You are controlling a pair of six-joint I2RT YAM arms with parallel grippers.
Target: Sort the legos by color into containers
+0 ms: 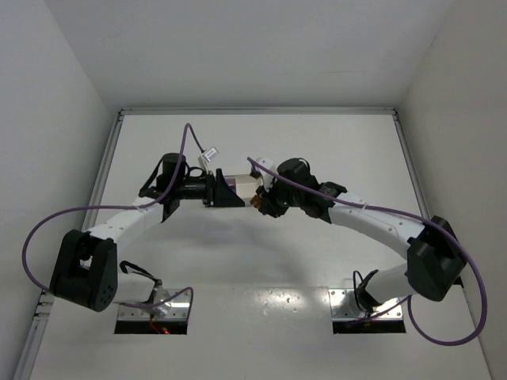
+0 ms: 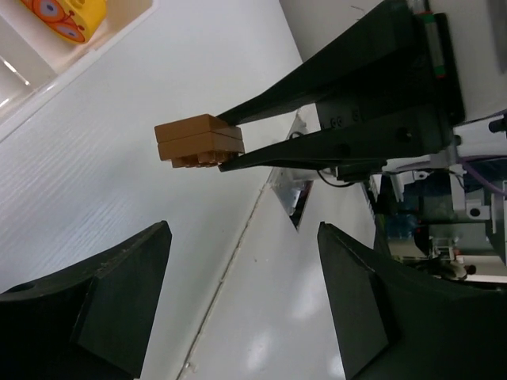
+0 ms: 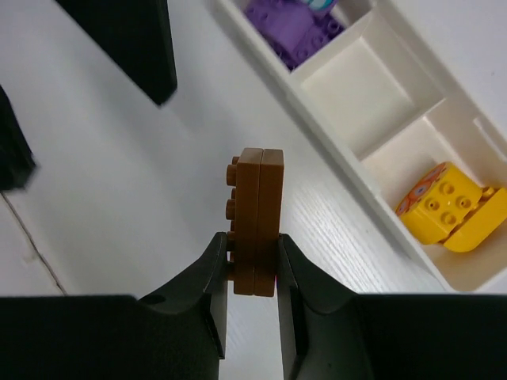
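My right claw [image 3: 252, 255] is clenched on the brown lego [image 3: 257, 212], its two fingertips pinching the flat sides near one end so that most of the piece sticks out past them. From my right wrist it looks like two thin brown pieces pressed together, with the studs facing one side. My left wrist shows the same brown lego [image 2: 198, 141] edge-on at the tip of the right claw [image 2: 231, 141], apparently clear of the white table [image 1: 261, 261], though I can't judge how far above it. It is outside the tray [image 3: 368, 99], just beside the long wall and roughly level with the middle compartment. My left claw [image 2: 242, 294] is released: its fingers stand wide apart with nothing between them, pointing at the brown lego but apart from it. In the tray, a yellow lego [image 3: 451, 207] with an orange and blue printed face sits in one end compartment, and purple legos [image 3: 297, 24] lie in the other end compartment, with the middle one between them. From overhead, both arms meet over the middle of the table, left claw [image 1: 230, 195] and right claw [image 1: 258, 199] nearly tip to tip, just on the near side of the tray [image 1: 244, 182].
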